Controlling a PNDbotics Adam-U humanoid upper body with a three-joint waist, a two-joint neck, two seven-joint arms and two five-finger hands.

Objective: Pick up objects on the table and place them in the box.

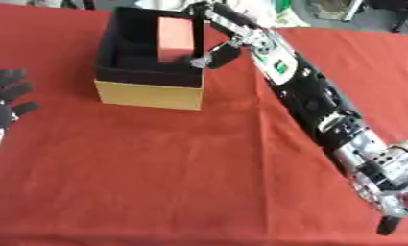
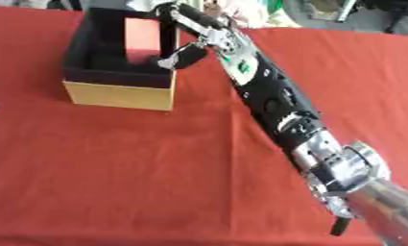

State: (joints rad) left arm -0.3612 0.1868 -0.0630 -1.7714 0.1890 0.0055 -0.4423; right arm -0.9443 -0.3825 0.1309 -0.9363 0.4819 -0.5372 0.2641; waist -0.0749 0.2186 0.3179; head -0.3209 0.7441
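- The right arm [image 1: 312, 96] is stretching from the near right corner across the red tablecloth [image 1: 156, 168] toward the far side.
- The right hand [image 1: 213, 30] is hanging over the right wall of the box [image 1: 148, 93], its fingers curling around a pink block [image 1: 175, 36] and holding it upright inside the box opening.
- The box is sitting on the far left part of the table, tan on the outside with a black lining; its near wall is facing the camera.
- The left hand [image 1: 5, 98] is hovering at the left edge, well apart from the box, its dark fingers spreading wide and pointing right, holding nothing.
- A small green patch [image 1: 280, 65] is showing on the right forearm; any writing on it is too blurred to read.
- No readable labels are showing on the box or block.
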